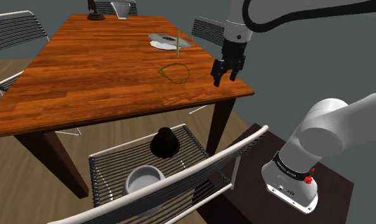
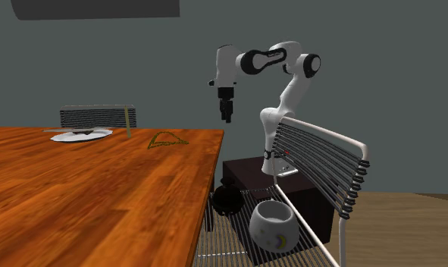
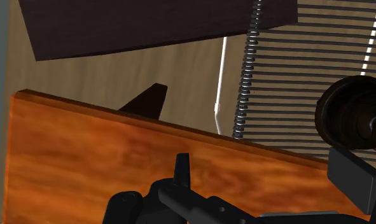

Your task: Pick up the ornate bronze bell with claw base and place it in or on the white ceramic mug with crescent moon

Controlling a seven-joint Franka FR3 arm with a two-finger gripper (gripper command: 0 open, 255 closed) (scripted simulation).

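One wooden table (image 1: 84, 76) spans the shoulder view's left and middle, with a white plate (image 1: 162, 44) and a yellowish loop (image 1: 174, 72) lying toward its far right part. In front of it stands a wire chair (image 1: 110, 168). On the seat a white mug (image 1: 144, 180) stands upright, and the bell (image 1: 165, 143), drawn dark and nearly black, stands near it on the side closer to the table, the two apart. Further right, the black gripper (image 1: 225, 80) hangs above the table's near corner, well above the bell, its fingers spread apart and holding nothing. The white arm's base (image 1: 298, 175) is at the far right.
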